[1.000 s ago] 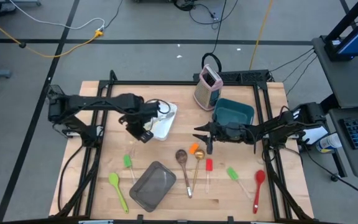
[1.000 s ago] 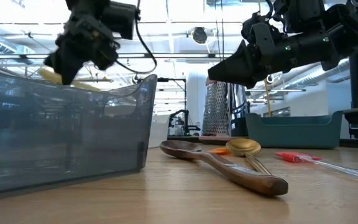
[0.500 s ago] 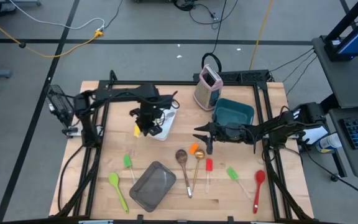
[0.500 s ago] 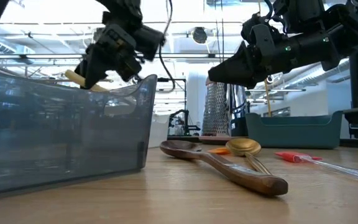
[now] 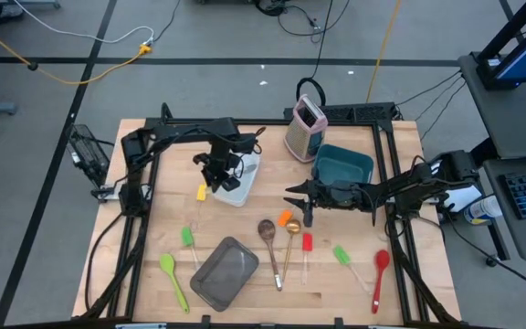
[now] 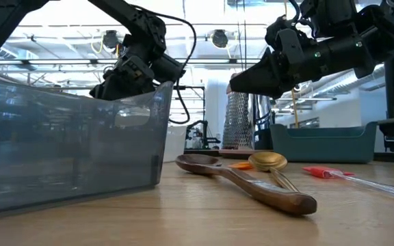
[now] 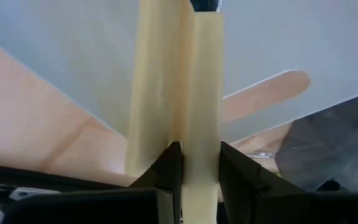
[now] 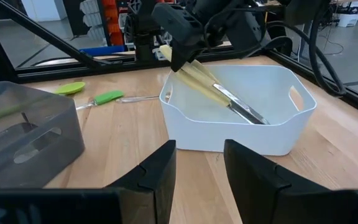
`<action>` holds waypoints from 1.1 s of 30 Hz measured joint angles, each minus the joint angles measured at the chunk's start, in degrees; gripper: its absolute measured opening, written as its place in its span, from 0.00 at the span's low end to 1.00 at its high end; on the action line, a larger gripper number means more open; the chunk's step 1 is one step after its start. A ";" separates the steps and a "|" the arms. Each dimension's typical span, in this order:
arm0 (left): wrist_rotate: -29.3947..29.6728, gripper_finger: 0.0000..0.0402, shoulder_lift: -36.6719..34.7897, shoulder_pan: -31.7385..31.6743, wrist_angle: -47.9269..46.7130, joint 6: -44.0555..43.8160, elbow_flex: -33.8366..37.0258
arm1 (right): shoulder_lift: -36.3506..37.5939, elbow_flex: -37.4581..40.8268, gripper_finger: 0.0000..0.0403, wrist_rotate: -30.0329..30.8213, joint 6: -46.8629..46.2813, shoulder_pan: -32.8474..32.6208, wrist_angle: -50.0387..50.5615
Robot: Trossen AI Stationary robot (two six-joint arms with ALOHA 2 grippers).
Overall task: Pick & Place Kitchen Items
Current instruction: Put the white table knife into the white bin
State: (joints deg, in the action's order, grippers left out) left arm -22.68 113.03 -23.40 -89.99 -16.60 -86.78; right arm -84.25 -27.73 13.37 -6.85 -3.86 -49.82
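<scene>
Two yellow-handled knives (image 8: 211,88) clamped in left pincer (image 8: 178,51), blades inside white tray (image 8: 272,134).

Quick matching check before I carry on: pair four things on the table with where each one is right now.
1 two yellow-handled knives
2 red spoon
3 box grater
4 gold spoon

A beside the wooden spoon
B next to the teal bin
C in the left gripper, blades in the white tray
D rightmost utensil on the table

Pairs: 1-C, 2-D, 3-B, 4-A
</scene>
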 joint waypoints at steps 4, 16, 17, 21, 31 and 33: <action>2.06 0.18 -0.24 0.02 0.11 0.22 0.00 | 0.00 0.01 0.32 -0.04 -0.15 0.00 0.04; 6.52 0.33 -0.22 1.24 2.84 1.95 0.00 | 0.00 0.01 0.32 -0.04 -2.58 0.00 1.33; 6.55 0.34 -0.22 1.39 2.92 1.95 0.00 | 0.00 0.01 0.32 -0.04 -2.58 0.00 1.32; 6.56 0.33 -0.22 1.73 2.90 1.97 0.00 | 0.00 0.01 0.32 -0.04 -2.56 0.00 1.31; 5.68 0.30 -0.22 1.73 -0.14 1.30 0.02 | 0.00 0.01 0.32 0.02 0.31 0.26 0.29; 5.68 0.30 -0.73 1.94 0.05 1.31 0.06 | 0.00 0.01 0.32 0.03 1.72 0.37 -0.52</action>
State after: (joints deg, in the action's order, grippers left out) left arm -17.00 112.31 -21.46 -89.93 -15.29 -86.72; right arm -84.25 -27.73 13.40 -5.13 -3.48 -50.33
